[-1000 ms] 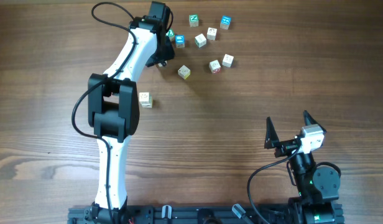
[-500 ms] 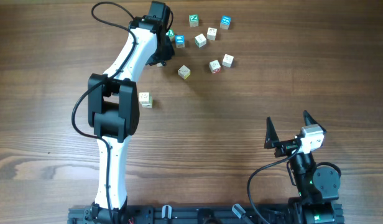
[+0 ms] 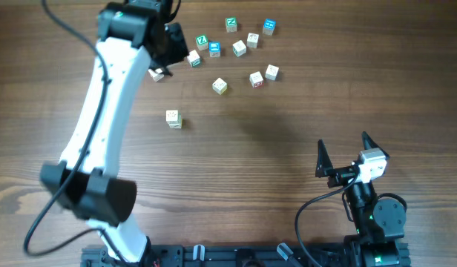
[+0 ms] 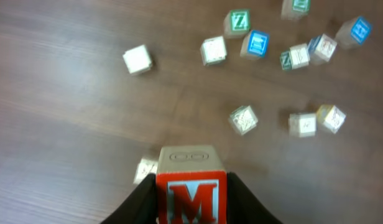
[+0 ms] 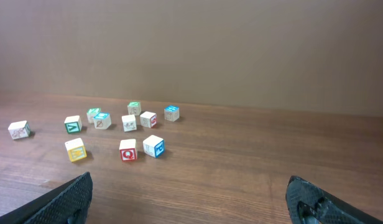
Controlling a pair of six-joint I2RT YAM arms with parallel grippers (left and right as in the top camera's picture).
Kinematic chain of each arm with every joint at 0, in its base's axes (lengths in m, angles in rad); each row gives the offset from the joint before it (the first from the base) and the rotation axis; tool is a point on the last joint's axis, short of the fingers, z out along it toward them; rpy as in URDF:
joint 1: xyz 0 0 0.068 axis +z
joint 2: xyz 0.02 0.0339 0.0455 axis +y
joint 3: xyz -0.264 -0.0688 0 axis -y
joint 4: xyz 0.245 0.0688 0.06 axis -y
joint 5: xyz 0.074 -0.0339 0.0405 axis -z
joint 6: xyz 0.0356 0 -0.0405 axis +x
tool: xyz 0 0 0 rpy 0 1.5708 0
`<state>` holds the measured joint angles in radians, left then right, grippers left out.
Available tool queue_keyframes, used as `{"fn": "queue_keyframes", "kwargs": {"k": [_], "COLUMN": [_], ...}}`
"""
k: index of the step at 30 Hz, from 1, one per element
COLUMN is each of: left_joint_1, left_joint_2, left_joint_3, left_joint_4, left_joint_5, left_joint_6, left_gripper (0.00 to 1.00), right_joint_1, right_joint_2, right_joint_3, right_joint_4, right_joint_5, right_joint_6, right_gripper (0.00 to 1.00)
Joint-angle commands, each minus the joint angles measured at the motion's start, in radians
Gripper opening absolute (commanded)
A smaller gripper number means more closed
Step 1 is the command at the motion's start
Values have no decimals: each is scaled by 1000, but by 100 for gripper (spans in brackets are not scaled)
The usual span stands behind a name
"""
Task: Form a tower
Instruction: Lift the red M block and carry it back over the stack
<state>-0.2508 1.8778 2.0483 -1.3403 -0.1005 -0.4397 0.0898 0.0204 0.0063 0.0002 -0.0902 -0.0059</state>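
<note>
Left gripper (image 4: 191, 208) now lifted off the loose cubes (image 3: 239, 47) at 12 o'clock, clenched on M cube (image 4: 190, 165): stacking may begin.

Small pale wooden cubes (image 3: 173, 119) with printed faces: thirteen in all. Twelve lie loose on the brown wooden tabletop (image 3: 303, 111), all out beyond the left tool (image 4: 191, 202). One, the cube with a red M (image 4: 191, 163), sits between that tool's fingers. From overhead, blue-topped cubes (image 3: 214, 50): two; green-topped cubes (image 3: 202, 41): two. White-and-black robot arms (image 3: 99, 111): two. Tools: two, counting the right tool (image 3: 343, 144).
</note>
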Motion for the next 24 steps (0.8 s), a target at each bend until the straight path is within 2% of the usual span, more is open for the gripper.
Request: {"fn": "queue_keyframes", "kwargs": {"k": [1, 3, 7, 10, 14, 24], "left_joint_1": [2, 2, 0, 0, 0, -34], "left_joint_2": [-69, -79, -79, -79, -79, -79], "left_joint_3": [2, 2, -25, -74, -167, -417], "left_joint_4": [-131, -219, -328, -336, -302, -44], "left_joint_5": [-5, -5, -5, -5, -5, 13], "left_joint_6": [44, 43, 43, 43, 43, 44], "left_gripper": [31, 32, 24, 28, 28, 27], "right_joint_1": [-3, -3, -3, -3, -3, -3], "right_joint_2": [-4, -4, -4, -4, -4, -4], "right_joint_3": [-1, -1, -1, -1, -1, -1], "right_joint_4": [5, 5, 6, 5, 6, 5], "right_joint_5": [-16, -15, -16, -15, -16, -16], "right_joint_6": [-14, -14, -14, -14, -14, -14], "right_gripper": [100, 100, 100, 100, 100, 100]}}
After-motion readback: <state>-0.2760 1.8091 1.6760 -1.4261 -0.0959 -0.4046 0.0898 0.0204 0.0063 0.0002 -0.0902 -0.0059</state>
